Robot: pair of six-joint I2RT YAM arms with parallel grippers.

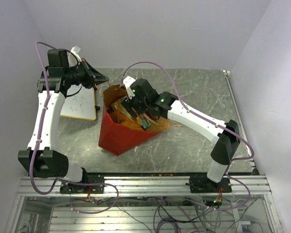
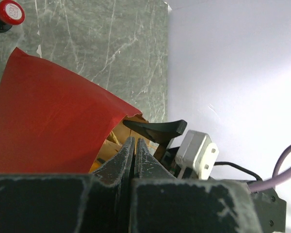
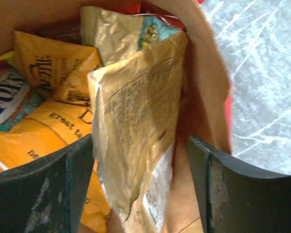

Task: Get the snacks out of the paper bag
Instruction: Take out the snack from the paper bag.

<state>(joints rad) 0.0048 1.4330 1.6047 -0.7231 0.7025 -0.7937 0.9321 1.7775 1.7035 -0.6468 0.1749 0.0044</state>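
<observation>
Right gripper [image 3: 140, 153] fingers, black and scuffed, stand apart inside the paper bag [image 1: 117, 138], astride a pale gold crinkled packet [image 3: 136, 111] without clamping it. More snacks [image 3: 43, 131], orange and yellow foil, crowd behind it, their print cut off. Bag: red outside, brown kraft inside, standing at the middle of the counter [image 1: 194, 92], a grey veined slab; its mouth is largely masked from above by the right arm. Left gripper [image 2: 134, 143]: jaws pressed together at the bag's far rim; whether a handle is pinched there cannot be told. Nearby: scribbled white board [image 1: 80, 104] left of the bag; red-capped black knob [image 2: 8, 12], cropped at the frame corner; purple cables [image 1: 150, 64].
</observation>
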